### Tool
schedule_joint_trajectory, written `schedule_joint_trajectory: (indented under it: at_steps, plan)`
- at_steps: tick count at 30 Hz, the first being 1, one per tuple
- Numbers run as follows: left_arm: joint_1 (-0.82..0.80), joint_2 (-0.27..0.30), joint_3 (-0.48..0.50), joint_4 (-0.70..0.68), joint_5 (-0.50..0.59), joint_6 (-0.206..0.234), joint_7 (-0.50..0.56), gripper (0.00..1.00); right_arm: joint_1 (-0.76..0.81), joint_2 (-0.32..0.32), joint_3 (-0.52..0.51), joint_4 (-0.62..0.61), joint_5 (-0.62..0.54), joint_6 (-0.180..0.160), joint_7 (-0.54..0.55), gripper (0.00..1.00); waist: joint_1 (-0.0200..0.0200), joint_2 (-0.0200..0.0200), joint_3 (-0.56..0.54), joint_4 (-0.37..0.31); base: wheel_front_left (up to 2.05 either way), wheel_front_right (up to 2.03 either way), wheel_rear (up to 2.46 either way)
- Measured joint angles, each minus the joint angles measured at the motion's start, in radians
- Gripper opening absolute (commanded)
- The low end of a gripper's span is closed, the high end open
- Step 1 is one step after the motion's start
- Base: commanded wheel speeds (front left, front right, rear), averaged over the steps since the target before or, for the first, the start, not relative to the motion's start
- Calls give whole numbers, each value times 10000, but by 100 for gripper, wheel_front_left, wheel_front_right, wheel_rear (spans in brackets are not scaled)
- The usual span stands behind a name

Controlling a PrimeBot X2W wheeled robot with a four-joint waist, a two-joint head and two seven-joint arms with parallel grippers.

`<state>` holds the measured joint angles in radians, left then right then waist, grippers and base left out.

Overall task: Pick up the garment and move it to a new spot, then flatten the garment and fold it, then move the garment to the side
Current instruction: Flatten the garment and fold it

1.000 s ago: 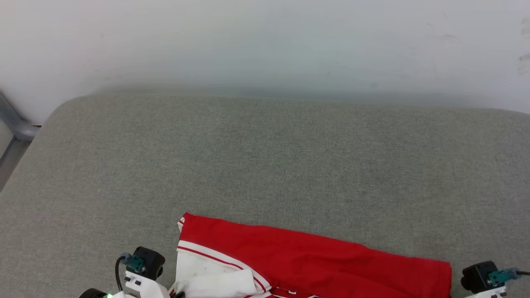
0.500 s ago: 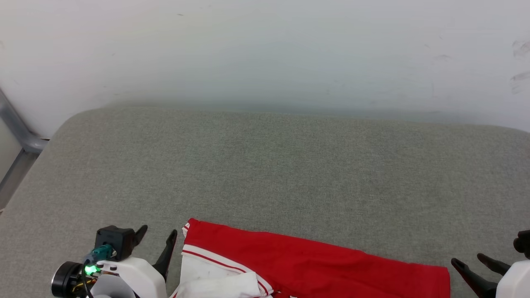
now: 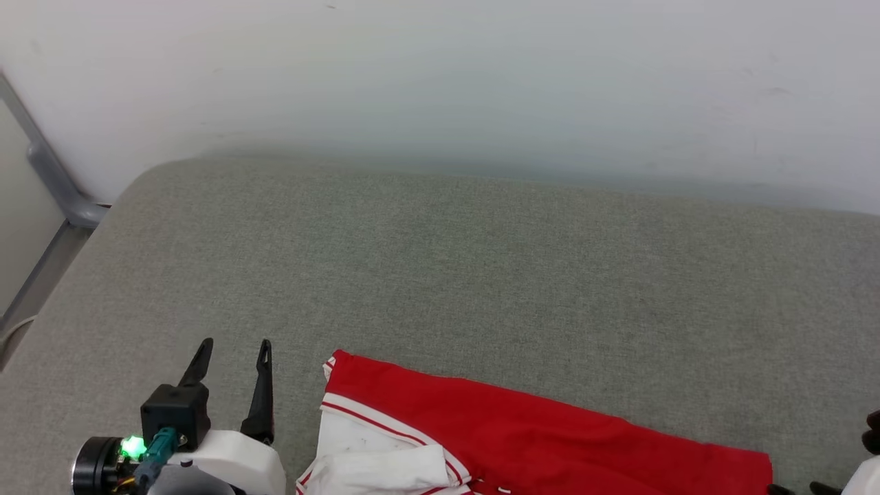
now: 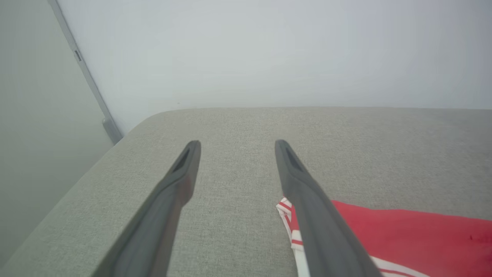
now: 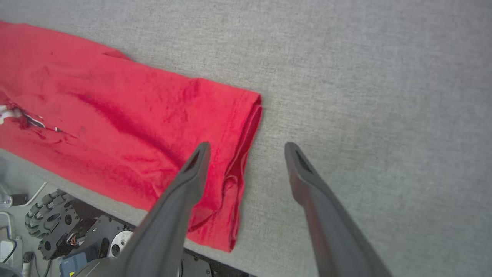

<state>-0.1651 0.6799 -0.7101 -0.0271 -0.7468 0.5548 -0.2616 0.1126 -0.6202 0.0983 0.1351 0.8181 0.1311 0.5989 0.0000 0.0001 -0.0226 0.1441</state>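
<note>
Head view: left gripper (image 3: 235,345) sits low on the left with its fingers pointing up the frame. Only part of the right gripper (image 3: 797,489) pokes in at the bottom right corner.
Left gripper: spread wide and totally empty, just bare cushion (image 4: 234,184) between the fingers. It's hovering, not touching the fabric.
Right gripper: also spread wide in the right wrist view, gripping nothing. Its left finger crosses over the garment (image 5: 115,115) at the hemmed end and its right finger is over bare cushion, with the hem edge running through the gap. Contact or not, can't say.
Garment: folded into a long red band stretching between the two grippers. The striped corner and white sleeve (image 3: 364,447) lie just right of the left gripper, not touching it. The plain red end is at the right gripper. A scrap of black-and-white print (image 5: 32,122) peeks from a crease well left of that gripper's fingers.
Cushion: grey weave running on past both sets of fingertips, and the garment hugs its near edge.
Wall (image 3: 440,69): pale, beyond the cushion, ahead of the left gripper.
Rail (image 3: 55,185): grey metal, off to the left gripper's left.
Robot base (image 5: 50,219): wheels and cables, down-left of the right gripper's fingers.
</note>
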Motion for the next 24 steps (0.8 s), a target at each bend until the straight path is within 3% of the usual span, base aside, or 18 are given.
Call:
schedule_joint_trajectory:
  at_steps: [6,24]
  plan:
    - [1097,-890,1327,-146,1524,-186,-12,100,77,291,330,405,127,0,267,100,0,0,100,228,0,0,0]
    - [2867,-3129,3868,117,4487,-1816,-13,100,-825,479,2075,1749,732,-21,-353,100,-1,-1,521,533,0,0,0]
